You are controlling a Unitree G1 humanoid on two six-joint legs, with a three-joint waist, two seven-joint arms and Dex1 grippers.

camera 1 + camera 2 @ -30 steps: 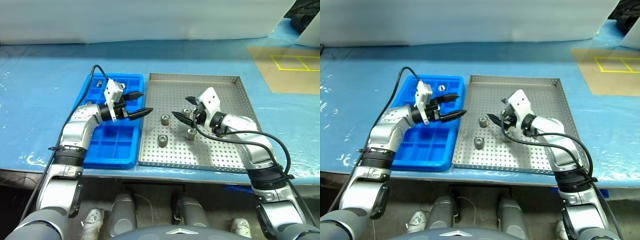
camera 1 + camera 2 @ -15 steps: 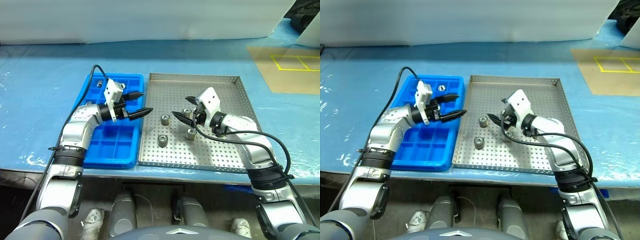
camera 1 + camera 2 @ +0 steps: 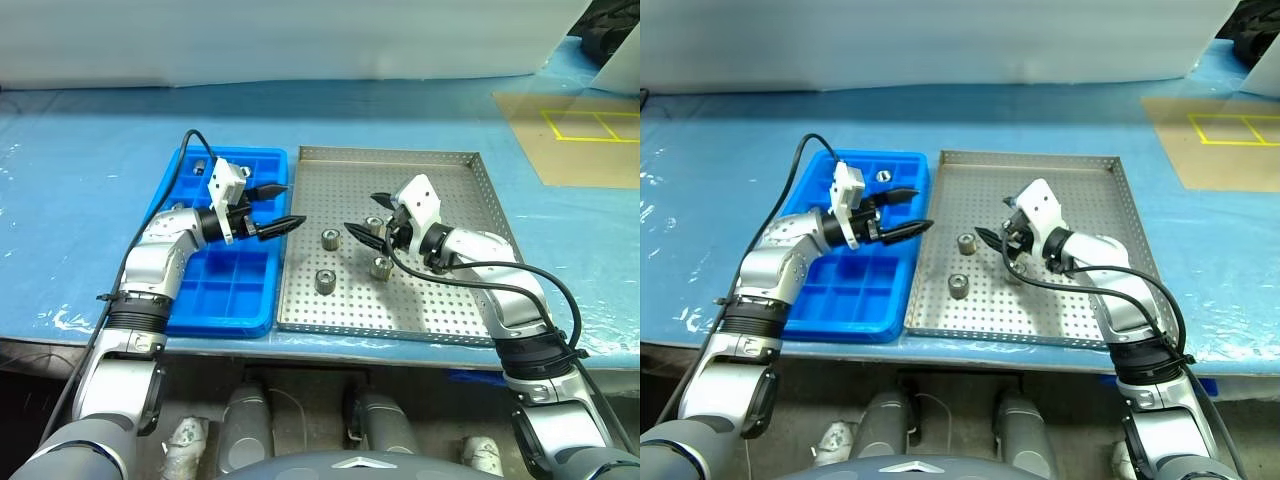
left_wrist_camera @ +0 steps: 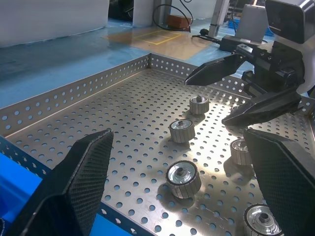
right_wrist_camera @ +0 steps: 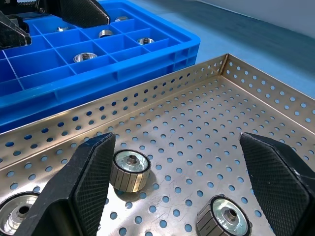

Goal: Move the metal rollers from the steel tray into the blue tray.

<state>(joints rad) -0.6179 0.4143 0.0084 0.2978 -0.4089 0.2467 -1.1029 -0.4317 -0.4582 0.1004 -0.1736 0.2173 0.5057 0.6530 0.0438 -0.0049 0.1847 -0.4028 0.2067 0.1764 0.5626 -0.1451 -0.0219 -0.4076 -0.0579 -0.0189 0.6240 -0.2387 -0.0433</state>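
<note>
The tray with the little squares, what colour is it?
Bright blue; the blue tray shows best in the left eye view.

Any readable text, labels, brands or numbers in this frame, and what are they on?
None can be read.
Blue tray, steel tray, metal rollers: no printing or stamps visible.
Left gripper and right gripper: no markings on the white housings.
Brown board on the table: only yellow taped rectangles, no characters.

Between the right hand's (image 5: 179,191) spread fingers, metal rollers (image 5: 130,168) sit on the steel tray (image 5: 197,123) beside the blue tray (image 5: 123,61).
</note>
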